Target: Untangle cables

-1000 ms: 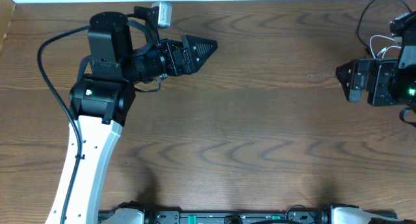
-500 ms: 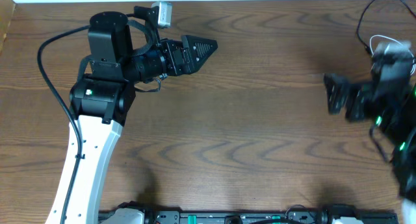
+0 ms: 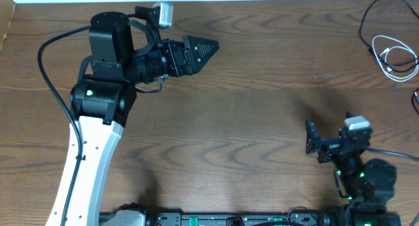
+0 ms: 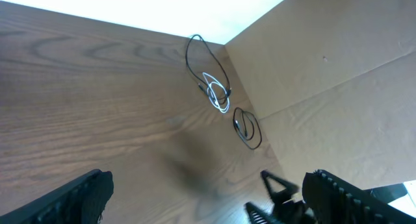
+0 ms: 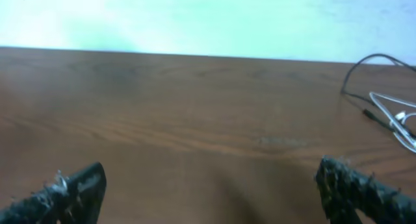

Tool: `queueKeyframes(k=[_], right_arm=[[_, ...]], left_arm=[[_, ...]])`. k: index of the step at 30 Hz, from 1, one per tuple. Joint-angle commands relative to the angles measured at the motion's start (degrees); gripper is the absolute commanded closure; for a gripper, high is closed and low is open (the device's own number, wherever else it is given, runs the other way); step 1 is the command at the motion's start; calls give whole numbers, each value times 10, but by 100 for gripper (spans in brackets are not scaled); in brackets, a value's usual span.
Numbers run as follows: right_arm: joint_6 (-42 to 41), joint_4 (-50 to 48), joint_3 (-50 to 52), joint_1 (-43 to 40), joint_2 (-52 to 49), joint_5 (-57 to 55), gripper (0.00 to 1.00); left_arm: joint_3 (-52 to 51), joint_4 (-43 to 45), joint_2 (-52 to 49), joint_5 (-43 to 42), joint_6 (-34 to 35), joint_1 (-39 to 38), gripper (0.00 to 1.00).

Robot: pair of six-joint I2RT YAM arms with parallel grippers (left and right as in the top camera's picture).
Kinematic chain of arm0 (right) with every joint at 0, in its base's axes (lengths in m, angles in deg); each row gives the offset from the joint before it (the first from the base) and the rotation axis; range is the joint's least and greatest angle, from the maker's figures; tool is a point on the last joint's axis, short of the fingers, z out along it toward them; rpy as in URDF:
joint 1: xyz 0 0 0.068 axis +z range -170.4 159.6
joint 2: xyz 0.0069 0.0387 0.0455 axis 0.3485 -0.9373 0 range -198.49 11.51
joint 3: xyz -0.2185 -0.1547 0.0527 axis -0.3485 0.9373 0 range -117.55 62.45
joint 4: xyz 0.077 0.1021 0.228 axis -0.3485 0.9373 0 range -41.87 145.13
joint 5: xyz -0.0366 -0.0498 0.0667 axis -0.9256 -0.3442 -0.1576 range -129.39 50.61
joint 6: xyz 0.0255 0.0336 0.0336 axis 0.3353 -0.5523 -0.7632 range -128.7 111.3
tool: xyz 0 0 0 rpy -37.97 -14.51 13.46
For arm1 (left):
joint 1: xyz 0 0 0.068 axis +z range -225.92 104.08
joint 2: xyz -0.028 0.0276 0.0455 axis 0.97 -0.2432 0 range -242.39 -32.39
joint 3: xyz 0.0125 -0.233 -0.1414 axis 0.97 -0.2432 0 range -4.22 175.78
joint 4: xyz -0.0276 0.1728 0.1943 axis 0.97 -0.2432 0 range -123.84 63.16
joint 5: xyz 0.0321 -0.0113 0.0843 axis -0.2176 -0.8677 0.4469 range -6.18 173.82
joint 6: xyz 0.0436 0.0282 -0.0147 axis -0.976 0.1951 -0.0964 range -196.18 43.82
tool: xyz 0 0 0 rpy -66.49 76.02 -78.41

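Black and white cables (image 3: 391,54) lie loosely coiled together at the far right corner of the desk (image 3: 262,108).
Both arms are spread wide and empty: the left fingers (image 3: 203,50) are well apart across the desk, and the right fingers (image 3: 313,137) are about halfway back from the front edge, well short of the cords.

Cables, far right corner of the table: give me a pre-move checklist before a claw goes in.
1. Left claw open and empty: ok.
2. Right claw open and empty: ok.
3. White cable and black cable both in view: ok.
4. Cables apart from each other: not ok; the white coil overlaps the black loop.
5. Table bare between the right claw and the cables: ok.
6. Plug ends located: cannot tell, too small.
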Motion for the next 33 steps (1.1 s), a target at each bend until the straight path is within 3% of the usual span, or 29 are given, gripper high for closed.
queueKeyframes(k=[1, 5, 33], right_arm=[[-8, -35, 65, 3, 48, -4, 1], [-10, -65, 125, 17, 91, -6, 1], [-6, -83, 131, 17, 134, -9, 1]], left_arm=[[7, -1, -1, -3, -3, 1, 2], [7, -1, -1, -3, -3, 1, 2], [7, -1, -1, -3, -3, 1, 2]])
